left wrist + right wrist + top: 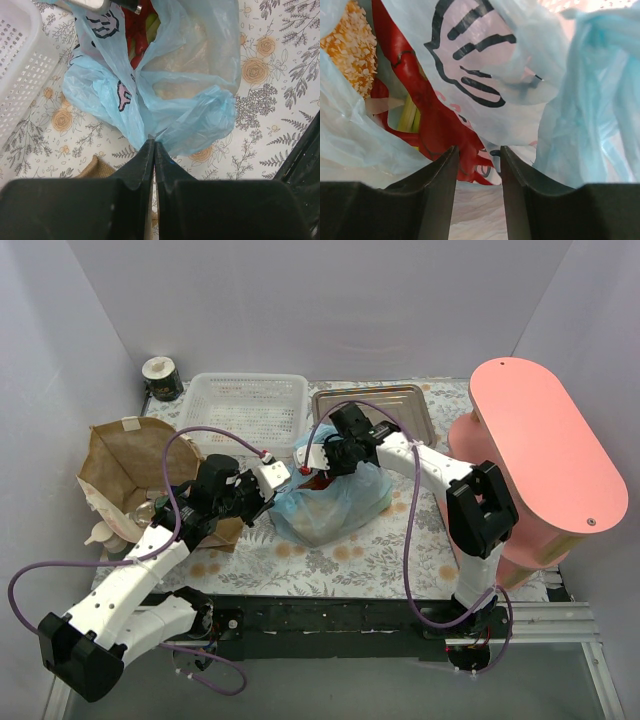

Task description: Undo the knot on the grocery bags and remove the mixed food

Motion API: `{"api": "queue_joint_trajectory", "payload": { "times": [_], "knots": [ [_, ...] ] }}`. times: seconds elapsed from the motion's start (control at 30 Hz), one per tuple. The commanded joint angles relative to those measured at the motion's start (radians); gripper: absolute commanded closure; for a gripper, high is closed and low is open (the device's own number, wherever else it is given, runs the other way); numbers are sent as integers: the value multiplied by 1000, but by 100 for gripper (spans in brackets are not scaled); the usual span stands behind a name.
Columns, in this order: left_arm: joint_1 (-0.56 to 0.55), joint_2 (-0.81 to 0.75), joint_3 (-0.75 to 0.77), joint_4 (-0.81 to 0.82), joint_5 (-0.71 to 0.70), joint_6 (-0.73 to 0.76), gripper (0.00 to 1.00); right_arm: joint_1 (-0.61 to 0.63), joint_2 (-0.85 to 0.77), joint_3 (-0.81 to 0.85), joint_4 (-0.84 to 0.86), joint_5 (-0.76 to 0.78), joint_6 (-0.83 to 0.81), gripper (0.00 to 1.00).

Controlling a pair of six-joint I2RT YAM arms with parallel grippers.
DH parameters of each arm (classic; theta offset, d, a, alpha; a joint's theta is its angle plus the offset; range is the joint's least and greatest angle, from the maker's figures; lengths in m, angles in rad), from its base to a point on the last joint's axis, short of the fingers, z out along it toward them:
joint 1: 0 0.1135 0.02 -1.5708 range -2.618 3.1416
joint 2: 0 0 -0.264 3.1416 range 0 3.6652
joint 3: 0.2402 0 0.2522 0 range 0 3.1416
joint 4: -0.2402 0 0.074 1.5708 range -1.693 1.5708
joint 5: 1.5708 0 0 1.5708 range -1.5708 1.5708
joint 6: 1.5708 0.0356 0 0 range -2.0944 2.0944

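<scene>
One blue bag lying flat, mouth toward right tool

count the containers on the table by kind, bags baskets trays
bags: 2, the blue plastic bag and the brown paper bag
baskets: 1, the white basket
trays: 1, the metal tray
total: 4

Blue film of the plastic bag covered most of the red lobster, and the fingers of my right claw hid its lower part. The crumbly orange piece ran off the picture's left edge. My left arm covered part of the brown paper bag. My left claw had its tips together at a fold (film caught between them or not, I could not tell).
</scene>
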Motion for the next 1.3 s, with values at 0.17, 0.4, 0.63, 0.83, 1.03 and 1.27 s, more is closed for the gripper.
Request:
{"api": "queue_joint_trajectory", "payload": {
  "times": [0.17, 0.4, 0.63, 0.83, 1.03, 1.27],
  "knots": [
    [12, -28, -24, 29, -8, -9, 100, 0, 82, 117, -200, -41, -71, 52],
    [18, -33, -43, 51, -6, -21, 100, 10, 14, 25, -180, -39, 30, 50],
    [20, -18, -48, 69, 8, -26, 100, 96, -205, -234, -129, -44, 256, 45],
    [20, 15, -14, 72, 29, -33, 100, 139, -383, -293, -125, -27, 328, 44],
    [20, 27, 18, 61, 32, -42, 100, 139, -470, -212, -154, -98, 400, 44],
    [21, 36, 173, 23, -6, -61, 69, 135, -553, -151, 28, -29, 648, 42]
  ]
}}
